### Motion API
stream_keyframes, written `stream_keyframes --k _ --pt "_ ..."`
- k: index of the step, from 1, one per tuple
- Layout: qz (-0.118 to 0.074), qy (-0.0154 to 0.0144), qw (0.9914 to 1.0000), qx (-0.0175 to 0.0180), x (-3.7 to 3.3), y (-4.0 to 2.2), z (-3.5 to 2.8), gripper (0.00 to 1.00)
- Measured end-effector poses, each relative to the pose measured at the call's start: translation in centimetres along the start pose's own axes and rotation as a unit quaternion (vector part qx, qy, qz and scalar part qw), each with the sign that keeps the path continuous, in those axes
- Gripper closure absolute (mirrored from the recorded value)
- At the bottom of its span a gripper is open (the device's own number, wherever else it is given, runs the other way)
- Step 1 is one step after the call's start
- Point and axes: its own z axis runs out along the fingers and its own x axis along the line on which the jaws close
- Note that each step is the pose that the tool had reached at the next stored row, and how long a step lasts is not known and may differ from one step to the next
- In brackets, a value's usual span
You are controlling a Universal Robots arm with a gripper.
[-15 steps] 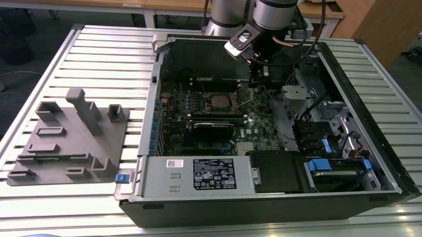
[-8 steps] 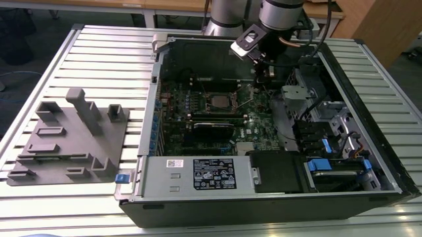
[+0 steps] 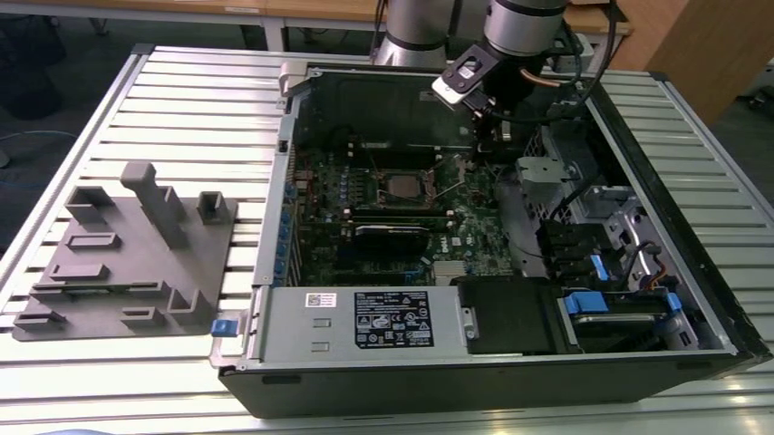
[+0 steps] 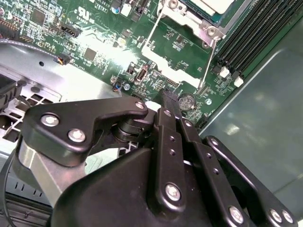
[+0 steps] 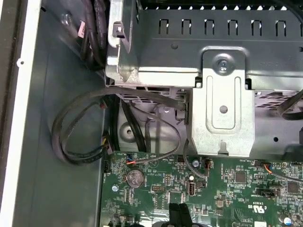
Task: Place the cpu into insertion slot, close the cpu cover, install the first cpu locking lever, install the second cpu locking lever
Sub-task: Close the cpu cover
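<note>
Silvery cpu (image 3: 398, 187) — one — flanked by two wire levers (image 4: 154, 35); one gripper (image 4: 170, 98), jaws clenched, empty.

Silver-grey tubular arm (image 3: 523, 23) ending in a dark collar, white-and-black camera block (image 3: 462, 80) sitting at the wrist, black cables (image 3: 559, 86) looping beside it, matte black gripper (image 4: 168, 97) showing flat linkage bars and rounded knuckles, silver screw heads (image 4: 173, 191) glinting at the pivots.
</note>
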Motion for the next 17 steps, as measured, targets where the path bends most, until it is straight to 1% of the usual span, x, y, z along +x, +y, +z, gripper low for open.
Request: stream_keyframes --k 6,7,17 --pt "0.0 0.0 1.0 0.0 0.0 0.01 0.01 0.89" --pt "0.0 0.0001 1.0 0.0 -0.01 0.01 0.08 0.89" --pt "0.0 0.0 1.0 0.0 0.02 -0.04 1.79 0.89"
